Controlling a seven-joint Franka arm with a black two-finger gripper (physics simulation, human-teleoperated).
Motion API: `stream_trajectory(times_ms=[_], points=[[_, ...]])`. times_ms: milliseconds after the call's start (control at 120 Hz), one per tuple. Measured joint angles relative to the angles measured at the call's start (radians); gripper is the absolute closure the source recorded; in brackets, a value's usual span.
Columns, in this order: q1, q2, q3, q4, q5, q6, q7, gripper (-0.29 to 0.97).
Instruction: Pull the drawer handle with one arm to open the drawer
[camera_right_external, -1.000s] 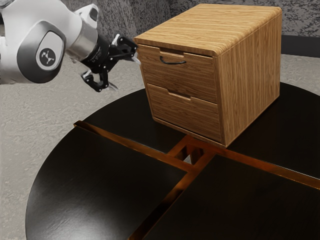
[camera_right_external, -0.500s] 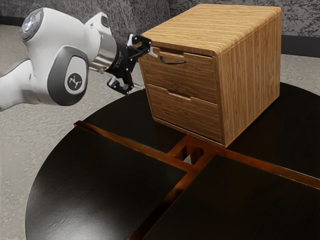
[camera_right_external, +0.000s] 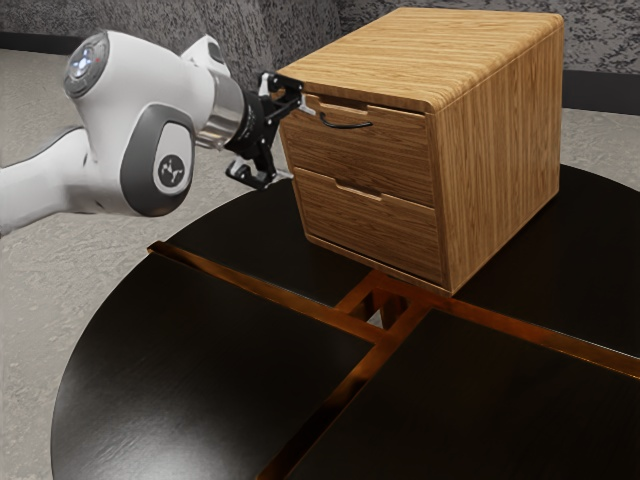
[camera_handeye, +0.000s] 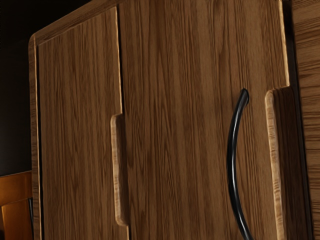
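The drawer is not open yet. The cabinet (camera_right_external: 500, 150) stands on the far part of the round dark bench (camera_right_external: 200, 350). Its top drawer (camera_right_external: 365, 150) sits flush with the frame, with no gap along its edges in the exterior view. The lower drawer (camera_right_external: 370, 215) is shut too, and has only a wooden lip to pull by.

The black handle (camera_right_external: 345, 122) is a thin bow high on the top drawer's front, just under the notch in its upper edge. Nothing is touching it.

The end effector (camera_right_external: 278, 140) is at the cabinet's front corner on the exterior view's left, level with the top drawer. Its fingers are spread wide, one high and one low, and hold nothing. The upper finger's tip is near the drawer's left edge, just beside the handle's left end but not around it.

From the wrist camera, the drawer front (camera_handeye: 190, 125) is close ahead and the handle (camera_handeye: 234, 165) runs as a dark curve across it, so the hand is facing its target.

By my reading the approach is nearly done, but the task proper has not begun. The end effector has yet to shift toward the exterior view's right until the bow lies between the fingers, close on it, and then draw straight back from the cabinet so the drawer slides out.
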Motion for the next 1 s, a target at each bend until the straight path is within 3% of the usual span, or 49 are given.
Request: stream_trajectory(times_ms=[333,1000], points=[[-0.011,0.084,0.000,0.085,-0.003,0.017,-0.029,0.00],[0.004,0.152,0.002,0.130,-0.018,0.020,-0.054,0.00]])
